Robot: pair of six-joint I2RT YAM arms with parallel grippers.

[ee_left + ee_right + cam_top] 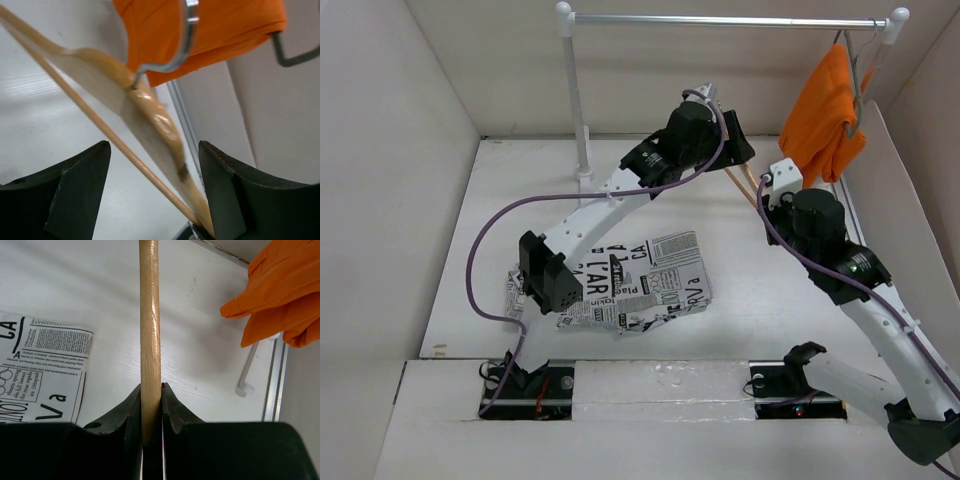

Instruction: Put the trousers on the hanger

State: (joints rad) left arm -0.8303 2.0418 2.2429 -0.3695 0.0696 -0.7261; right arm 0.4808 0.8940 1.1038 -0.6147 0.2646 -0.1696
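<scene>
The trousers (640, 280), white with black newspaper print, lie crumpled on the table near the left arm's base; a corner shows in the right wrist view (40, 370). The tan wooden hanger (748, 185) is held up between the two grippers at the back right. My right gripper (767, 195) is shut on its round lower bar (149, 315), fingers (170, 405) pressed on both sides. My left gripper (740, 150) is open, its jaws wide apart around the hanger's shoulder (150, 110); the hanger's end lies close to the right finger (225, 190). Its metal hook (186, 35) points up.
An orange garment (825, 110) hangs on another hanger from the white rail (720, 20) at the back right, just behind the grippers. The rail's post (578, 100) stands at the back left. White walls enclose the table on three sides.
</scene>
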